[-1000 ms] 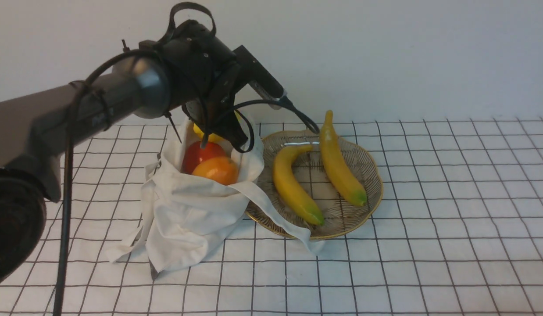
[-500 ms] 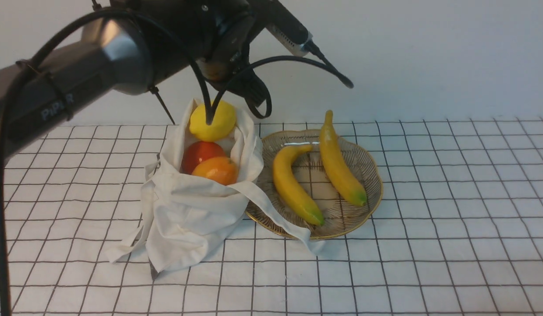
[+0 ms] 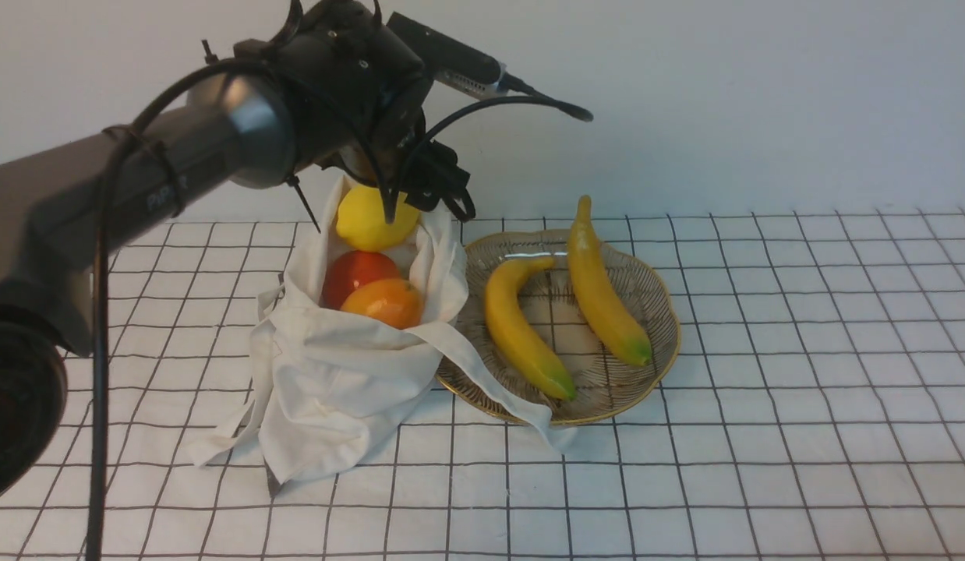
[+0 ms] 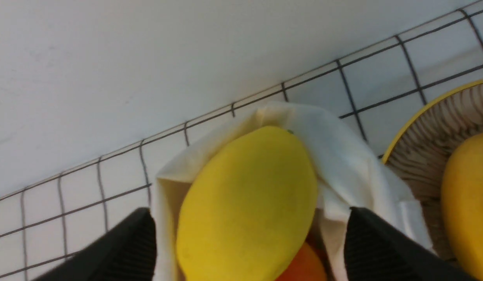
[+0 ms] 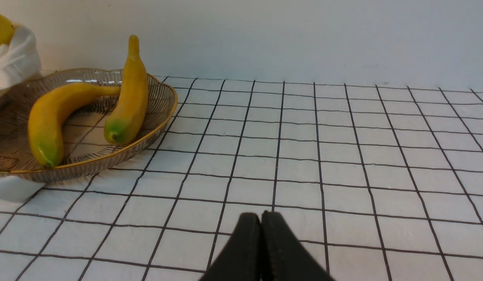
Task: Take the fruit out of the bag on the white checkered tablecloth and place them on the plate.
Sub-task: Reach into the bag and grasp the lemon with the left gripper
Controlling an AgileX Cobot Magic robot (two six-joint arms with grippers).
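White checkered tablecloth (image 3: 763, 389) covers the whole surface under both claws. Left arm (image 3: 139, 187) reaches in from the robot's left, its wrist over the far end of the bag (image 3: 334, 389). The bag lies crumpled, mouth open directly below the left claw, most of its cloth on the near side of it; one strap (image 3: 490, 382) trails over the near rim of the plate (image 3: 607, 393). Plate is just beside the left claw on its right and touches the bag; seen from the right claw it is well off to the left. Two bananas (image 3: 521, 327) lie in it side by side. All three round fruit are in the bag, none on the plate. Lemon (image 3: 369, 222) is topmost, sitting below the left claw's fingers. Red fruit (image 3: 354, 273) is just below the lemon, and the orange fruit (image 3: 385, 302) is nearest the camera, touching the red one. Left gripper (image 4: 249, 238) is spread wide, released, fingers (image 4: 128, 246) above the bag cloth and the lemon; contact with the cloth can't be told. Right gripper (image 5: 261, 242) is clenched on nothing, fingers pressed together over bare tablecloth, well apart from the plate.
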